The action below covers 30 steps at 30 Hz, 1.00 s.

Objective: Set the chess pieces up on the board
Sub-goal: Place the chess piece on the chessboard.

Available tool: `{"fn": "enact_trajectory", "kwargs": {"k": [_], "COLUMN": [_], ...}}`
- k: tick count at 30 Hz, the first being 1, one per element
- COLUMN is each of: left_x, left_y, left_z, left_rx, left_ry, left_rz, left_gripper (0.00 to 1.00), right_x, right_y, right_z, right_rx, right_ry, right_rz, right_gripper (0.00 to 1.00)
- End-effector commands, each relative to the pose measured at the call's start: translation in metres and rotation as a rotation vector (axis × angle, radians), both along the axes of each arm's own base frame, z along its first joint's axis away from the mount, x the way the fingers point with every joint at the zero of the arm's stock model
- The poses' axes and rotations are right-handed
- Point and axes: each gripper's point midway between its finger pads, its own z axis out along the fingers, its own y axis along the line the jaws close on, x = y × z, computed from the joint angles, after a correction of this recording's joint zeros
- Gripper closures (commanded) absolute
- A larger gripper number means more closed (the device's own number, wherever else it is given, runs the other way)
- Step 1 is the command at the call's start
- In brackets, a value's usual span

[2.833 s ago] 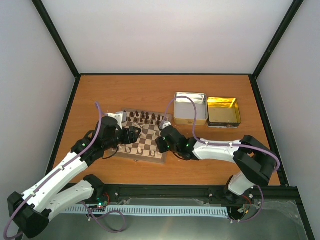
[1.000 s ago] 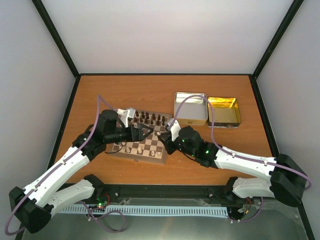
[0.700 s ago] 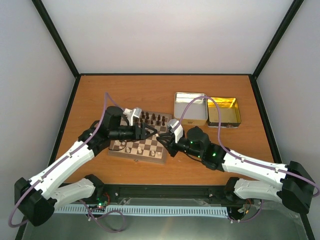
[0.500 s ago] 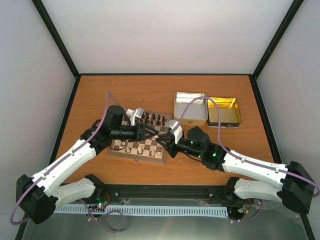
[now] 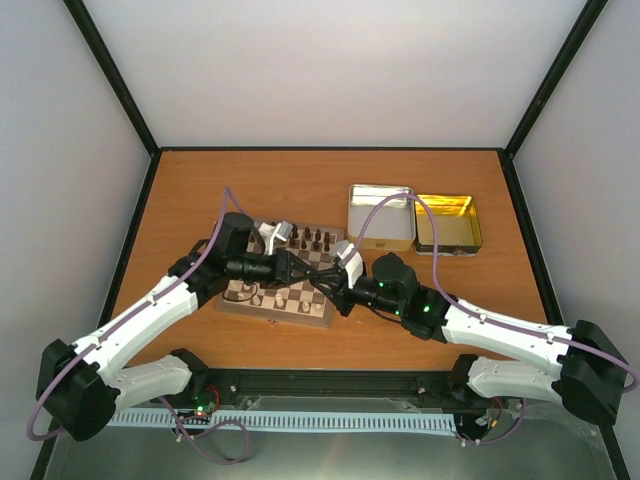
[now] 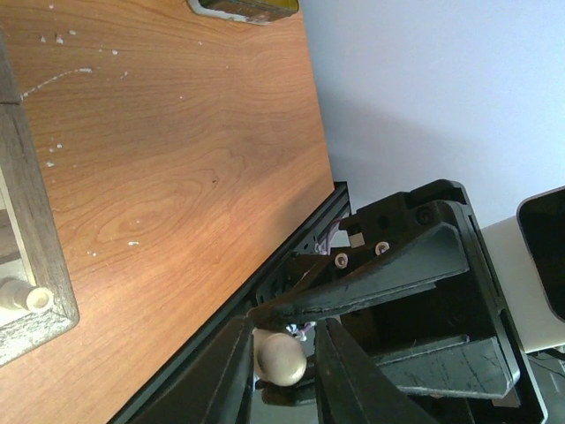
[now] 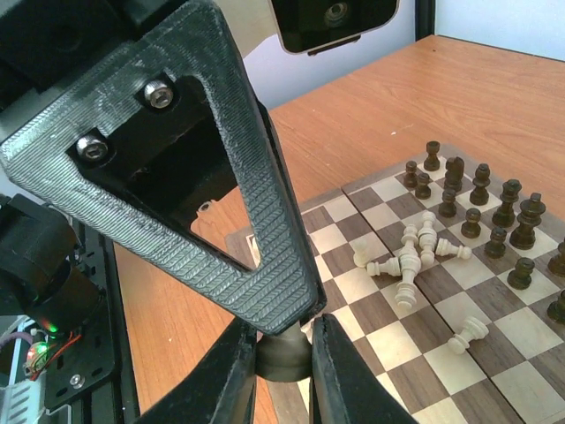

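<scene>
My left gripper [image 5: 299, 268] and right gripper [image 5: 322, 280] meet tip to tip above the square checkered wooden board [image 5: 290, 302]. Dark brown chess pieces [image 5: 305, 238] line its 12 o'clock edge. A silver rectangular metal tin [image 5: 380, 242] and a gold one [image 5: 447, 222] sit toward 2 o'clock.

The work surface is a rectangular orange-brown wood-grain tabletop [image 5: 300, 185] with a matt finish (small pale specks show on it in the left wrist view). Plain pale grey-white panels enclose it on three sides: back wall [image 5: 330, 70], left wall [image 5: 60, 190] and right wall [image 5: 590, 190]. Straight black frame bars [image 5: 108, 75] run along the wall joints. A black metal rail [image 5: 330, 381] borders the near edge. Lighting is even and diffuse, and shadows are soft.
</scene>
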Motion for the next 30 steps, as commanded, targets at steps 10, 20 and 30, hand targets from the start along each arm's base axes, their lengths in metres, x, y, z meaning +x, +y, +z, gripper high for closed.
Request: {"fn": "enact_trajectory", "kwargs": {"k": [10,20,30], "left_x": [0.023,0.053,0.051], "left_y": [0.012,0.019,-0.019], "left_z": [0.007,-0.023,-0.095], "left_rx": [0.081,0.363,0.657], "left_ry": [-0.212,-0.46,-0.494], "left_rz": [0.077,0.16,0.098], "left_gripper": [0.97,0.96,0.97], "right_x": [0.017,0.038,0.043], "right_y": [-0.017,-0.097,-0.148], "right_z": [-0.023,-0.071,-0.113], "right_rx": [-0.043,-0.091,-0.079], "right_ry": [0.129,0.329,0.534], "right_rz": [-0.182,-0.644,-0.934], "right_gripper": [0.43,0.35,0.35]}}
